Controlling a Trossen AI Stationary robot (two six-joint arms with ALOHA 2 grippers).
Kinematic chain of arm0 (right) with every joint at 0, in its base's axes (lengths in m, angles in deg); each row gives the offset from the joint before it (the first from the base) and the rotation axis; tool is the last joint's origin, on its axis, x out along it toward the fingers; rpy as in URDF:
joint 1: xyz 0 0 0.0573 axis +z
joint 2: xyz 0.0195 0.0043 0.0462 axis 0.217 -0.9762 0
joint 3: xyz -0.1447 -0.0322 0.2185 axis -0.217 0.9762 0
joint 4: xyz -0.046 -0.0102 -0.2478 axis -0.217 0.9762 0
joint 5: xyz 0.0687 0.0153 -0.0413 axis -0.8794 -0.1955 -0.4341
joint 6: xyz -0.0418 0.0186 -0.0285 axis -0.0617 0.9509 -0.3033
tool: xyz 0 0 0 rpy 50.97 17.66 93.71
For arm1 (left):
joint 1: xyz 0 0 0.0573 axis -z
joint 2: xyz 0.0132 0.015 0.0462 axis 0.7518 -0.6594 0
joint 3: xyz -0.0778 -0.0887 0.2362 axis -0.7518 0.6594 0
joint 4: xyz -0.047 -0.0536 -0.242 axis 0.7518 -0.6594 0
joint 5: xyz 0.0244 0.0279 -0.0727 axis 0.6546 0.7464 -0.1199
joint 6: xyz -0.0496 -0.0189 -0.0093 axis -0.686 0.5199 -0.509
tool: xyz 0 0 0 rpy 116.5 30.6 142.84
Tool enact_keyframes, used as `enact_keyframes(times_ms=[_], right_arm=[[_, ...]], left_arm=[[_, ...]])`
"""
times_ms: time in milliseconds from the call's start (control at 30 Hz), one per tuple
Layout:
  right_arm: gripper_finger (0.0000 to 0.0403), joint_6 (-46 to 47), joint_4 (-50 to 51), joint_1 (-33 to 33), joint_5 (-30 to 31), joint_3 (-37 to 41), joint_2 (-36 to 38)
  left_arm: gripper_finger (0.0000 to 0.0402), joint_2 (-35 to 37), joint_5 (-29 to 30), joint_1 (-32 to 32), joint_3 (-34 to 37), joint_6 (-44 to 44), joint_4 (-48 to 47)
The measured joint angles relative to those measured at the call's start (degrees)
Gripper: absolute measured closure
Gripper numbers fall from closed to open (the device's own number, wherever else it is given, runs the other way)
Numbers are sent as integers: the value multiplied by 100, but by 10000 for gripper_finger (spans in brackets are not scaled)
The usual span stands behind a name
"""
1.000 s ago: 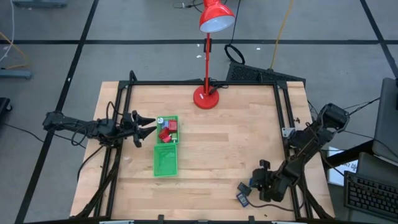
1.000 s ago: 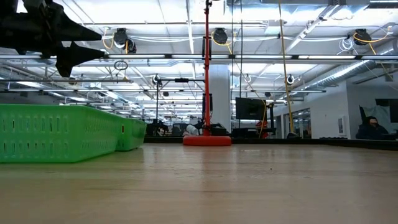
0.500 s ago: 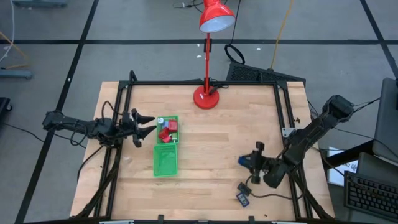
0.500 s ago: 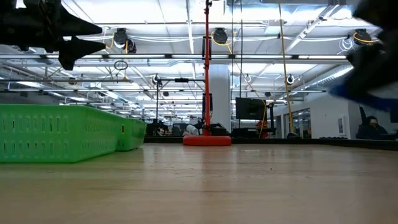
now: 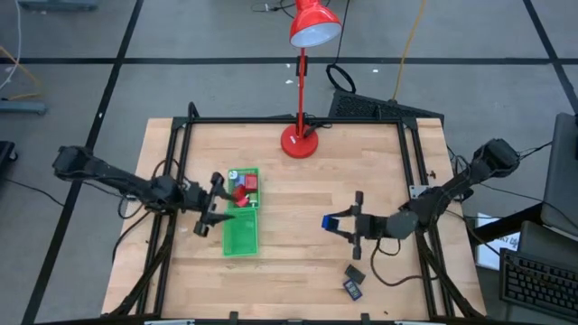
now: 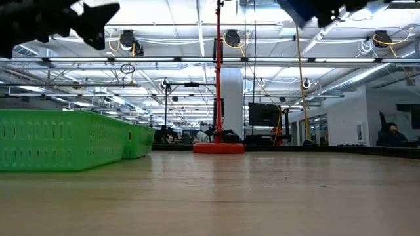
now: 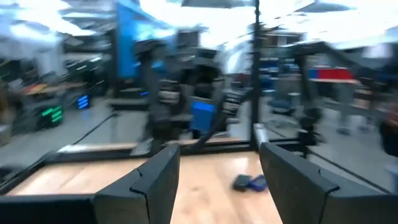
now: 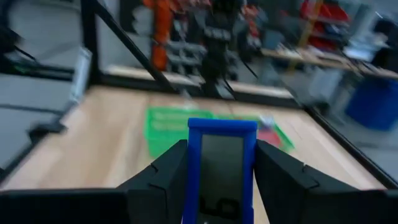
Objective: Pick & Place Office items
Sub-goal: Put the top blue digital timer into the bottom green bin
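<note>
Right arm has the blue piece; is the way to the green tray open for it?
Probably yes. The right tool holds the blue-framed piece above bare table, with nothing lying between it and the green tray. The left tool hovers open at the tray's far edge and might crowd the drop.

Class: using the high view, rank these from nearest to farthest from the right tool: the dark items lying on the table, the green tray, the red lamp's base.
From the right tool:
1. Dark items, just below it near the table's front edge.
2. Green tray, across the table to the left.
3. Lamp base, by the back edge.
The tray and lamp base are close.

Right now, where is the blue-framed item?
High view: the blue-framed item is clamped in the right gripper, above the table's right half, right of the green tray.
</note>
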Motion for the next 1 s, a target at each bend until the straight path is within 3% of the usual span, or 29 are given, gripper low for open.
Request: enact_keyframes(times_ms=[233, 467, 667, 1000], right_arm=[[257, -456, -1617, -397, -1708, 0, -312], [258, -598, -3003, -570, -3038, -2, -768], [255, -502, -3063, -565, -3057, -2, -904], [256, -341, -3032, -558, -3188, -7, -898]], left_arm=[[176, -1663, -268, 254, -70, 570, 1765], [176, -3139, -267, 285, -1198, 1445, 1978], [176, -4491, -268, 285, -2502, 1697, 1946], [176, -5714, -220, 280, -4088, -702, 1944]])
